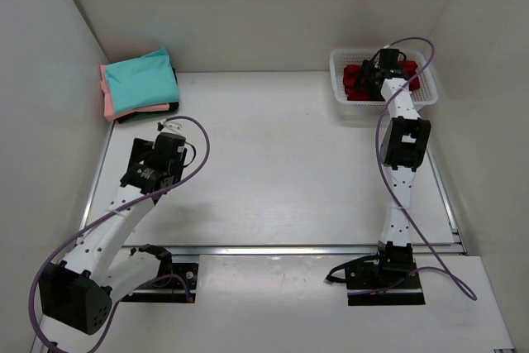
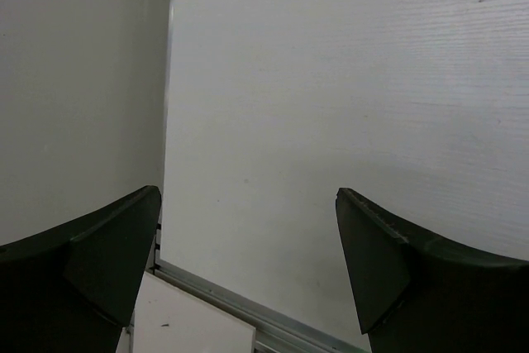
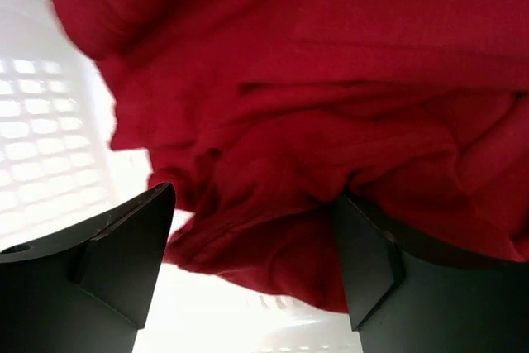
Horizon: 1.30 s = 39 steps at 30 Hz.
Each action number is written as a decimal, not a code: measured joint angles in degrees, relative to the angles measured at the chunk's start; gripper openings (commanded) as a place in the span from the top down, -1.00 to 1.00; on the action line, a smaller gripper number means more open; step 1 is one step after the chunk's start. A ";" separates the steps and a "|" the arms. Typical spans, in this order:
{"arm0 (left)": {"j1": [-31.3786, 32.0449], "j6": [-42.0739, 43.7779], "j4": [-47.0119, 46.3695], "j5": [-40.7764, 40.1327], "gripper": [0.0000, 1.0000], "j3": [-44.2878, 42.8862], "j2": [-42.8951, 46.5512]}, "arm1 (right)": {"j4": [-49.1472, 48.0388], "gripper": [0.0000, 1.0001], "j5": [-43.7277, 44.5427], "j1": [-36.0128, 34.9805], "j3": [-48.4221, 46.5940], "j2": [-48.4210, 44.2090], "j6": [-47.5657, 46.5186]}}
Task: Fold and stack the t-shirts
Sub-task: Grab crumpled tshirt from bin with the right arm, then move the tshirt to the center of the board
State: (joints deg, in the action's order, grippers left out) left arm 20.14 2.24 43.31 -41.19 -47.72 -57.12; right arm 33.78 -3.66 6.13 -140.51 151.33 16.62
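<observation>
- From above I see a white table [image 1: 273, 163] closed in by plain pale walls [image 1: 248, 6] on the left, back and right.
- In the far left corner sits a folded stack of t-shirts [image 1: 140, 87]: a teal shirt [image 1: 142, 78] on top, a salmon-pink shirt [image 1: 107, 98] showing under it at the left edge, and a dark shirt [image 1: 153, 111] at the bottom.
- My left gripper [image 1: 169, 134] hangs near that stack but apart from it. Its wrist camera shows the left gripper [image 2: 246, 196] with fingers spread wide and only bare table and wall between them; the stack is out of that view.
- At the far right, a white mesh basket [image 1: 343, 98] stands against the wall, holding the dark red shirt [image 1: 355, 80], crumpled.
- My right gripper [image 1: 376, 68] reaches into the basket. Only the wrist view gives detail here: the fingers are parted, and rumpled red cloth [image 3: 331, 80] fills the frame just past the tips, with basket mesh [image 3: 41, 138] to the left.
</observation>
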 measured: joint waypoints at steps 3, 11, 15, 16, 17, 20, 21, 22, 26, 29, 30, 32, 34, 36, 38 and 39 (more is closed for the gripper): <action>-0.81 1.31 -1.40 2.21 -0.97 -0.02 0.11 | 0.28 -0.06 0.22 -0.13 -0.74 0.17 0.39; -4.90 3.39 -9.92 10.86 -0.97 0.20 9.75 | 0.22 1.00 -1.86 0.37 -0.96 0.94 2.45; -8.79 1.70 -12.20 15.41 -0.97 0.20 11.61 | -1.33 1.00 -2.27 0.11 -0.98 0.35 1.81; -8.79 1.29 -12.63 16.98 -0.97 0.20 11.34 | -1.62 1.00 -2.32 -0.04 -0.87 -0.17 1.68; -8.83 0.92 -12.87 17.94 -0.97 0.17 10.99 | -2.16 1.00 -2.47 -0.17 -0.48 -1.27 1.55; -10.36 0.17 -13.81 24.72 -0.97 -0.61 9.01 | -3.80 1.00 -3.30 -0.66 1.31 -7.19 1.18; -10.97 -0.35 -14.19 26.91 -0.98 -1.01 8.33 | -4.42 0.99 -3.50 -0.87 1.66 -10.10 0.92; -11.39 -1.38 -14.91 28.79 -0.97 -1.38 7.78 | -4.83 1.00 -3.72 -1.14 1.70 -12.98 0.57; -10.67 -6.88 -20.37 36.20 -0.97 -1.84 7.04 | -8.44 1.00 -5.49 -4.85 6.64 -33.68 -0.83; -10.49 -10.03 -22.95 39.21 -0.97 -2.01 5.95 | -11.17 1.00 -6.51 -9.55 13.49 -46.05 -1.88; -10.36 -10.86 -23.80 39.85 -0.97 -2.03 5.33 | -11.34 1.00 -6.91 -11.74 16.61 -50.31 -1.92; -10.27 -12.57 -25.22 40.76 -0.97 -2.10 4.26 | -11.43 1.00 -7.98 -16.04 21.38 -56.74 -2.01; -10.40 -14.51 -25.29 41.62 -0.98 -3.43 2.62 | -11.26 1.00 -8.96 -21.55 26.21 -62.31 -2.16; -10.69 -16.11 -23.26 42.25 -0.97 -7.67 -0.20 | -9.99 1.00 -9.38 -26.16 29.09 -65.53 -2.47; -10.64 -16.90 -22.21 42.32 -0.97 -12.11 -2.64 | -9.29 1.00 -9.57 -29.44 31.36 -67.01 -2.47; -10.49 -17.35 -21.77 41.83 -0.97 -13.97 -3.45 | -9.38 1.00 -10.03 -30.64 33.05 -67.54 -2.38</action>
State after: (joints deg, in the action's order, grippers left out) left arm 9.65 -15.11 21.54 0.64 -61.69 -60.58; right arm 24.40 -13.69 -24.51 -107.46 83.79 14.24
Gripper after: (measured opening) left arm 0.981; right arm 0.075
